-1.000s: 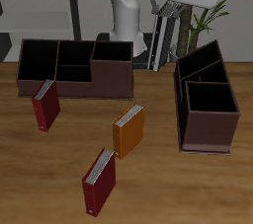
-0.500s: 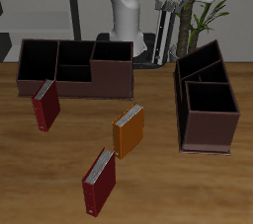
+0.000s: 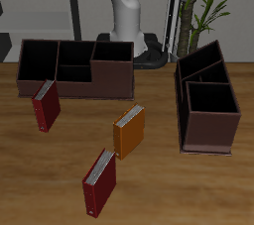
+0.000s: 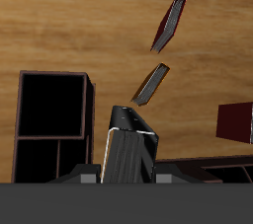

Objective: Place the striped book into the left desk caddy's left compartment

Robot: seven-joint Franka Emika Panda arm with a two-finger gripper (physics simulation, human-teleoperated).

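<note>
We see a brown caddy [image 3: 74, 68] standing broadside toward the back of the tabletop [image 3: 169, 194]. A dark red book [image 3: 45, 106] lies just in front of its low end. A second dark red book [image 3: 98, 182] lies close to the tabletop's front edge. An orange book [image 3: 129, 132] lies between them, near the middle of the tabletop. All three books lie apart from one another and from both caddies.

Moving on, the end effector [image 4: 126, 178] hangs high above the back of the tabletop, and the exterior view's upper edge cuts its upper part off. In the wrist view its two fingers [image 4: 90, 179] are closed on the striped book [image 4: 128, 149]. We see the book end-on, with fine dark and pale lines on its cover. It is in the air, clear of the tabletop and of every compartment.

Last comes the right desk caddy [image 3: 210, 120], seen end-on, with its long side running from the front toward the back edge. Its tall box faces the tabletop's front edge. Its left compartment [image 3: 198, 62], the wide low section, lies at the far end, nearer the back edge. We see no book in it. In the wrist view the same caddy shows beside the held book as dark square cells.
</note>
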